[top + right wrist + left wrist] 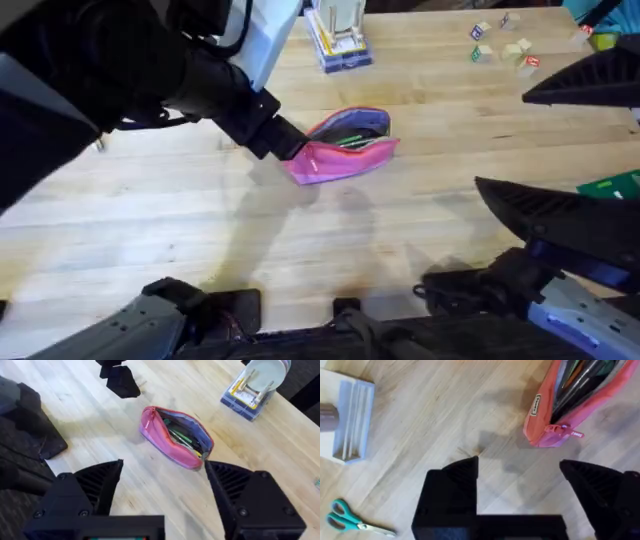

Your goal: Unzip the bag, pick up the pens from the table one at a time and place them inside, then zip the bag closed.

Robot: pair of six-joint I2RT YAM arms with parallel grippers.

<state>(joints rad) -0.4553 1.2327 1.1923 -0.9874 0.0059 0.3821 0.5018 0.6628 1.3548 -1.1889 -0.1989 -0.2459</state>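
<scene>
Light plank tabletop (150, 230), even lighting, soft shadows. Toy blocks (505, 45) at 1 o'clock. Dark floor (305, 395) past the far edge.

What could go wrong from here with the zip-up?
1. The bag is open and full of pens; ends sticking up near the zipper could jam it.
2. The pull is small, and the left gripper is open and short of it, so it may miss.
3. Nothing holds the bag, so pulling may drag it.
</scene>
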